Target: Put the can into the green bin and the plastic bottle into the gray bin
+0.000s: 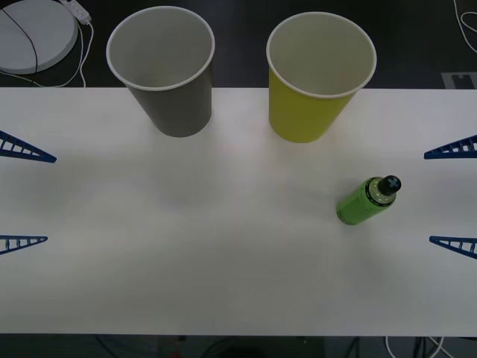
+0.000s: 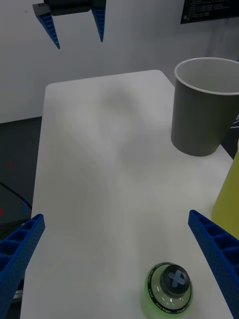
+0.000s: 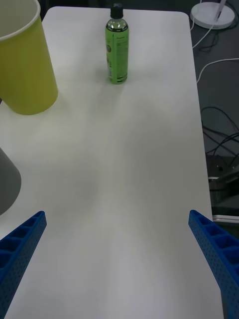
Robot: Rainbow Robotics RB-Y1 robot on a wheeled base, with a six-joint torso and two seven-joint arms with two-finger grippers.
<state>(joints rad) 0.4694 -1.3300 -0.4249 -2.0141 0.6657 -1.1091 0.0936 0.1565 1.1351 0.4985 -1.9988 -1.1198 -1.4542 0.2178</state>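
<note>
- While both claws wait spread wide at the bench's (image 1: 223, 283) sides, the bottle (image 1: 365, 200) stands upright on the right half, in front of the green bin (image 1: 317, 78) and apart from it.
- Left claw (image 1: 15, 190) is at the left edge, cut off by the frame so just two blue finger tips show; it holds nothing. From the right wrist it hangs open beyond the bench's far end (image 2: 74, 22).
- Right claw (image 1: 455, 198) is at the right edge, likewise cropped to its tips, open and empty.
- Gray bin (image 1: 164, 71) stands upright at the back left, beside the green bin with a gap between; both show white, empty insides.
- From the right wrist, the bottle is seen cap-up from above and cut by the frame edge, so its label is unreadable.
- From the left wrist, the gray bin is just a sliver and the green bin's rim is cropped.
</note>
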